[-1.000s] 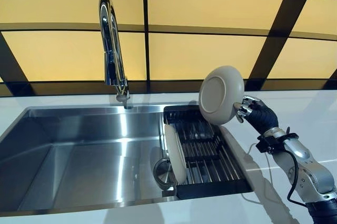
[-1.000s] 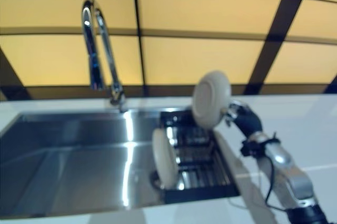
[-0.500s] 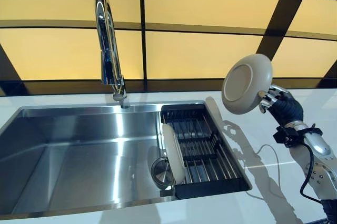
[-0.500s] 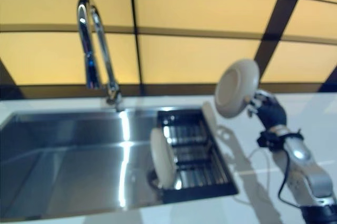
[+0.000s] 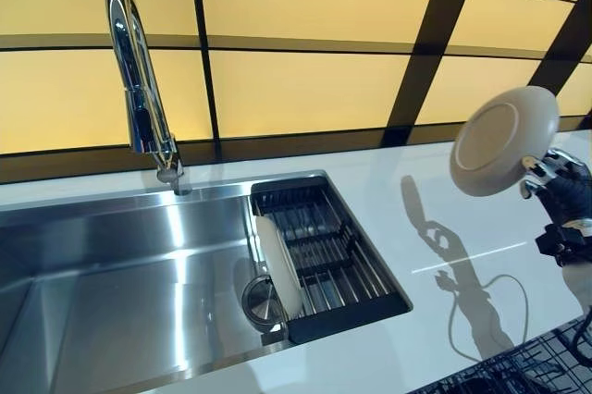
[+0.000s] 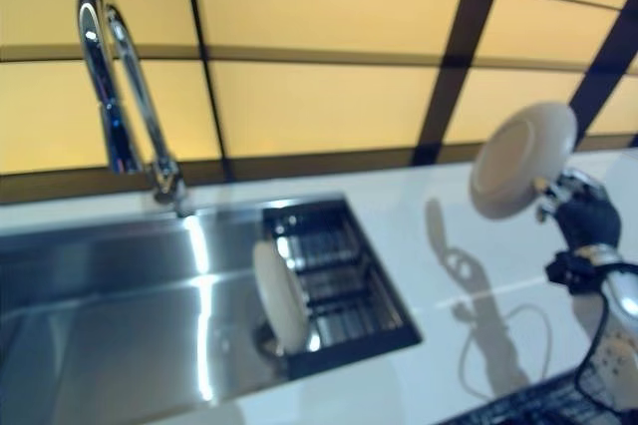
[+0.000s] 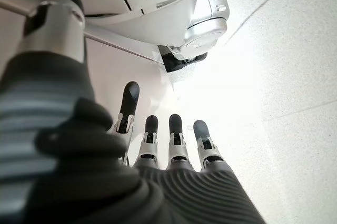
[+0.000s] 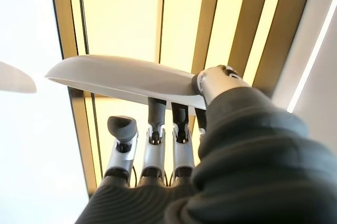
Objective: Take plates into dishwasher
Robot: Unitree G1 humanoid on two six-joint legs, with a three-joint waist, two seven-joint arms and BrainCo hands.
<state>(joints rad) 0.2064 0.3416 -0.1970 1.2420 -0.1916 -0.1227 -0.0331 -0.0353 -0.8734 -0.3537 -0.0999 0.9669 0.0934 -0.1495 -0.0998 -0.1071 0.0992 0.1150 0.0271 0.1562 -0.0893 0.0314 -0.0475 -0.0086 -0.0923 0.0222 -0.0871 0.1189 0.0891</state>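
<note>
My right hand [image 5: 561, 194] holds a beige plate [image 5: 504, 140] up on edge in the air over the white counter, right of the sink. In the right wrist view the thumb [image 8: 217, 80] presses on the plate [image 8: 126, 79] rim, with the fingers [image 8: 156, 129] under it. A second pale plate [image 5: 277, 264] stands on edge in the black rack [image 5: 328, 251] inside the sink. A dark wire dishwasher rack [image 5: 523, 368] shows at the lower right corner, below the held plate. My left hand [image 7: 174, 148] hangs with straight fingers over the floor, holding nothing.
A tall chrome faucet [image 5: 139, 89] rises behind the steel sink basin [image 5: 111, 292]. A round drain strainer [image 5: 257, 301] sits beside the standing plate. The white counter [image 5: 416, 227] runs right of the sink, backed by yellow wall panels with dark strips.
The right hand has carried the plate up and to the right, away from the sink rack and over the counter. The camera has turned right, bringing the dishwasher rack into view.
</note>
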